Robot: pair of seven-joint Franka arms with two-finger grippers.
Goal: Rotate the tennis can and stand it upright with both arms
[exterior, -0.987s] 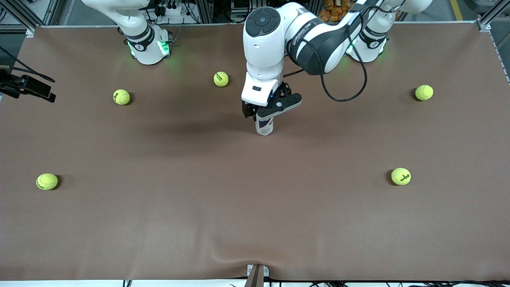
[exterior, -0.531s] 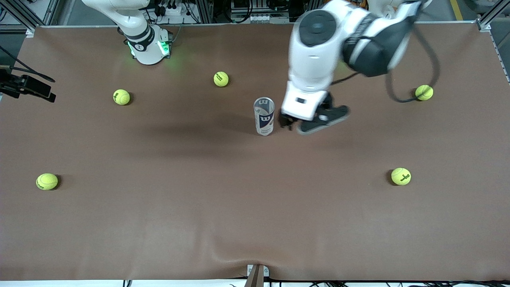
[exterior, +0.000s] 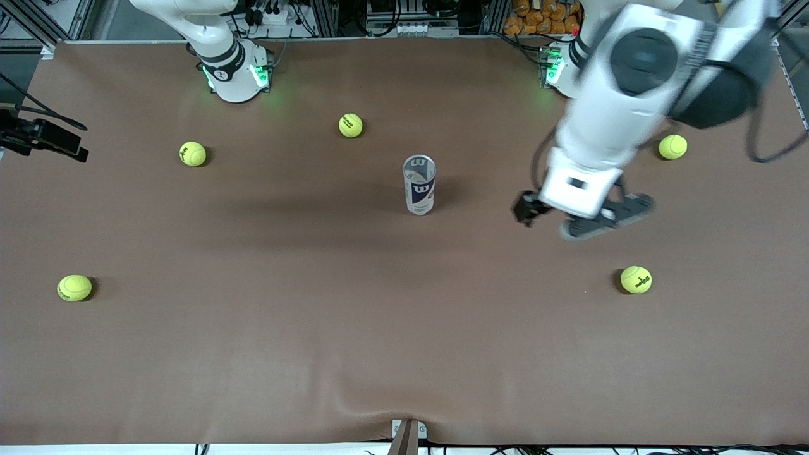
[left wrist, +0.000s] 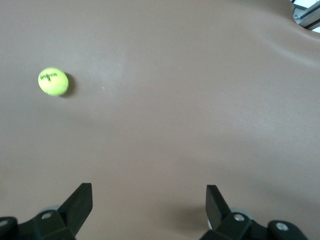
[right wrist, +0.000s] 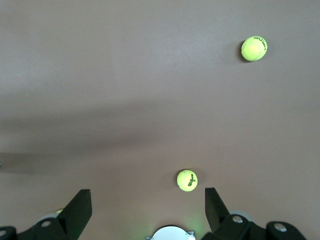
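1. The tennis can [exterior: 419,184] stands upright on the brown table [exterior: 316,328] near its middle, its open silvery rim up and the navy band with the white "W" facing the front camera. Nothing touches it.
2. The left gripper [exterior: 584,218] hangs over bare table toward the left arm's end, well apart from the can. Its fingers [left wrist: 80,200] are spread wide and hold nothing.
3. The right gripper [right wrist: 147,207] is up near its own base, at the left edge of the front view. Its fingers are spread too, and empty.
4. Five yellow-green balls lie scattered around the can. One ball [exterior: 636,279] lies near the left gripper, nearer to the front camera than the can.
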